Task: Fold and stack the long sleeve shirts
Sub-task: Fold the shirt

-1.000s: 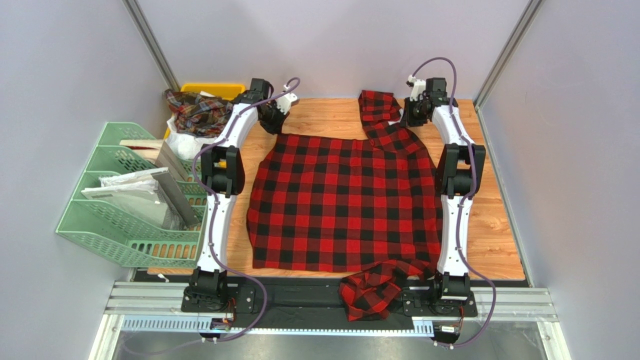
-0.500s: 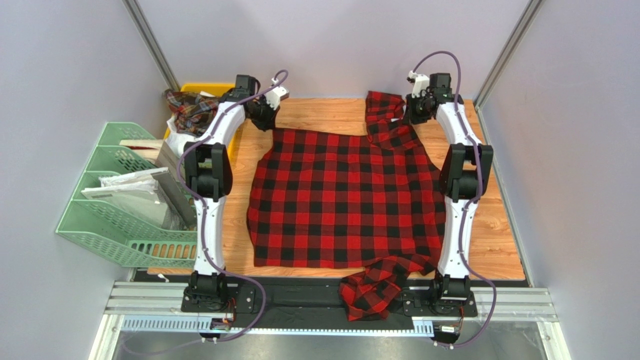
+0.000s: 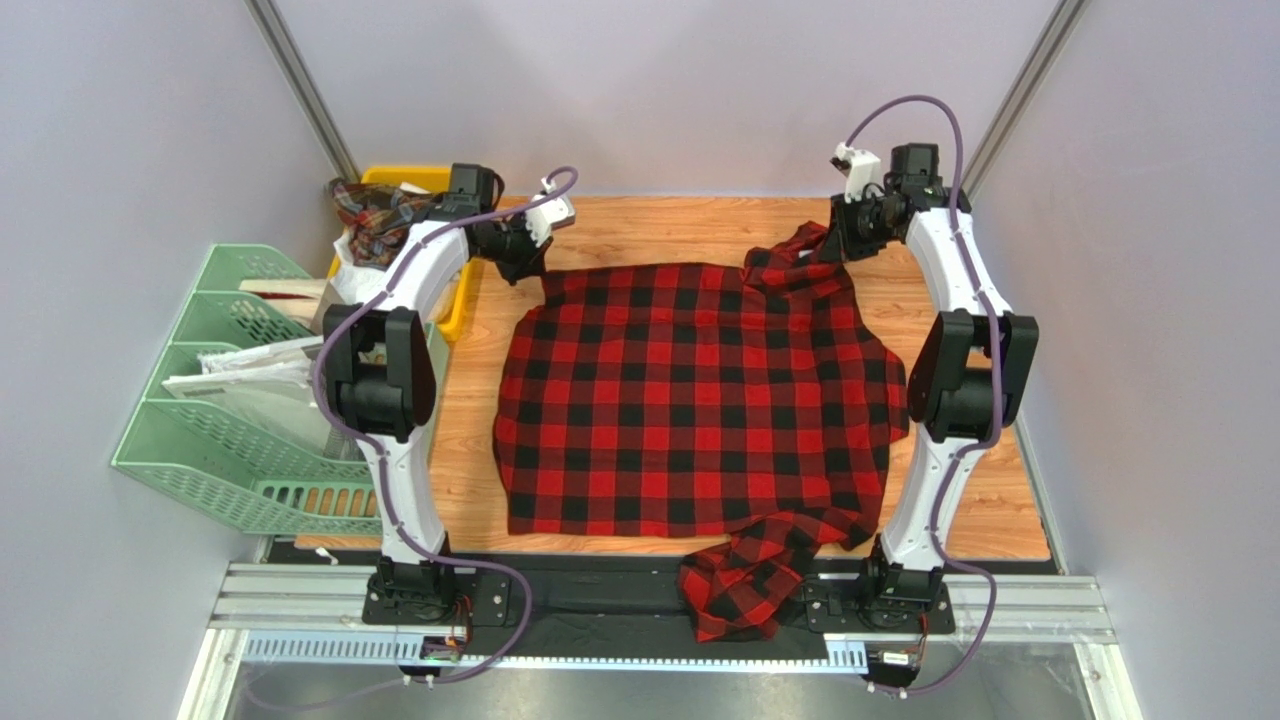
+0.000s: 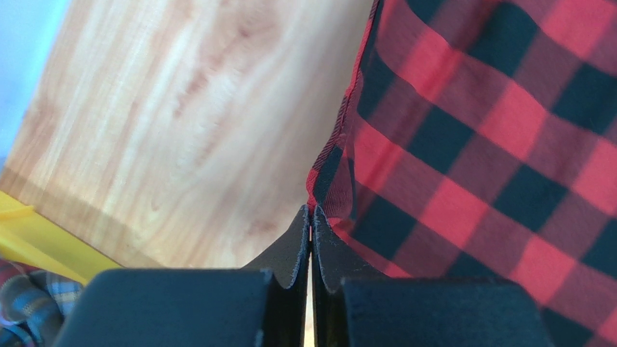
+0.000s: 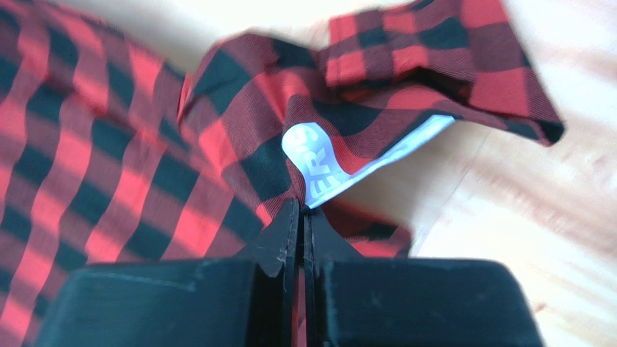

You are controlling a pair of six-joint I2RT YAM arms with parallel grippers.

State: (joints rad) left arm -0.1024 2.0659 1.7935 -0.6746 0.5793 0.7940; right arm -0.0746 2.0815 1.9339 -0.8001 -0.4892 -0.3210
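A red-and-black check long sleeve shirt (image 3: pixel 691 398) lies spread flat on the wooden table (image 3: pixel 646 225). One sleeve (image 3: pixel 744 578) hangs crumpled over the near edge. My left gripper (image 3: pixel 529 258) is shut on the shirt's far left corner, where its tips (image 4: pixel 311 211) pinch the hem of the cloth (image 4: pixel 478 130). At the far right my right gripper (image 3: pixel 831 252) is shut on bunched cloth. Its tips (image 5: pixel 304 206) clamp the fabric (image 5: pixel 108 166) just below a white label (image 5: pixel 319 163).
A yellow bin (image 3: pixel 406 176) at the far left holds another plaid shirt (image 3: pixel 379 222) in darker colours. Left of the table stands a green tray rack (image 3: pixel 226 465) with papers. Grey walls close in the sides and back, and a metal rail (image 3: pixel 661 615) runs along the near edge.
Both arms have swung their elbows outward while keeping their grips. The cloth that lay stretched toward the far right has been lifted by my right gripper.
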